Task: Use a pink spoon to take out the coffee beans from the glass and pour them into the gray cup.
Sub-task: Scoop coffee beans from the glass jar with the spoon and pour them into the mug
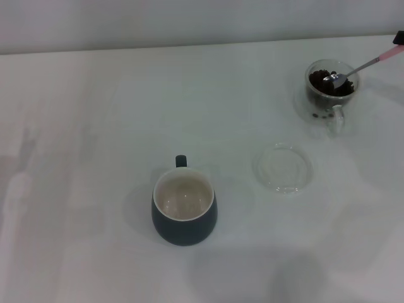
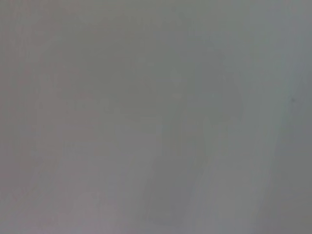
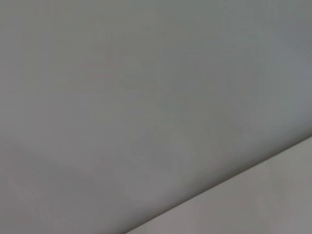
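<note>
A flat clear glass saucer [image 1: 283,167] is seen lying on the white table [image 1: 95,126], right of centre and nearer the front than the far right corner. Its rim is caught by the light, and the white surface is seen straight through it. Nothing is stacked on it. A pale wall [image 1: 189,19] is seen behind the table's far edge. Only plain grey surface is shown in both wrist views.

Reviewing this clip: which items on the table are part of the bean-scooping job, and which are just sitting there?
Part of the job:
- pink spoon, bowl resting in the glass
- coffee beans
- glass
- gray cup, no beans inside

Just sitting there:
- clear glass saucer, lying between the glass and the gray cup
</note>
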